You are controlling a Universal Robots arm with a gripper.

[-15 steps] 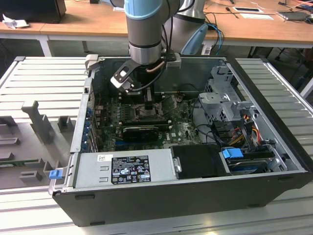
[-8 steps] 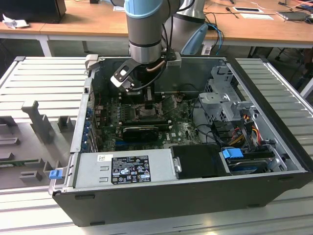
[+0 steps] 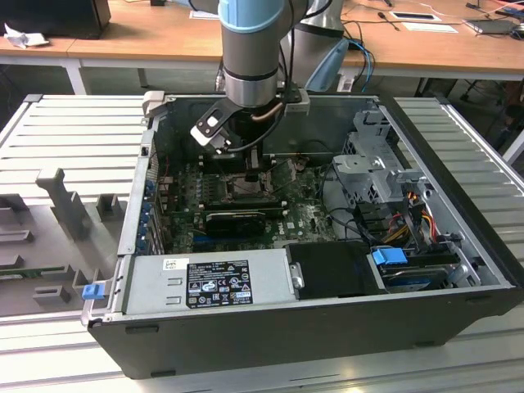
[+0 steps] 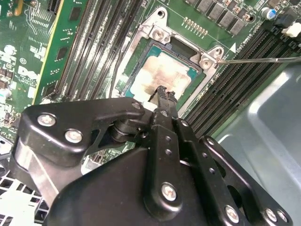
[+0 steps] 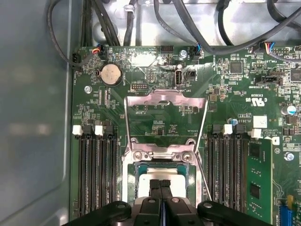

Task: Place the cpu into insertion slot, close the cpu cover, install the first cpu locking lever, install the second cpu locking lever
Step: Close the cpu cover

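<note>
Second wrist view: black fingers (image 4: 164, 103) pressed together, tips over silvery-grey square cpu (image 4: 164, 70), seated in black metal-rimmed insertion slot (image 4: 136, 66). First wrist view: dark-silver windowed cpu cover (image 5: 164, 100) stands open. Green mobo (image 5: 94, 113) w/ white print.

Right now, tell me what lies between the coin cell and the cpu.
In the first wrist view, the open cover lies between them. Its metal frame and hinge span the board from near the coin cell to the cpu.

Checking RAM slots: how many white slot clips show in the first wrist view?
4. Two white clips on one side of the open cpu cover, two on the other; more may be hidden.
</note>
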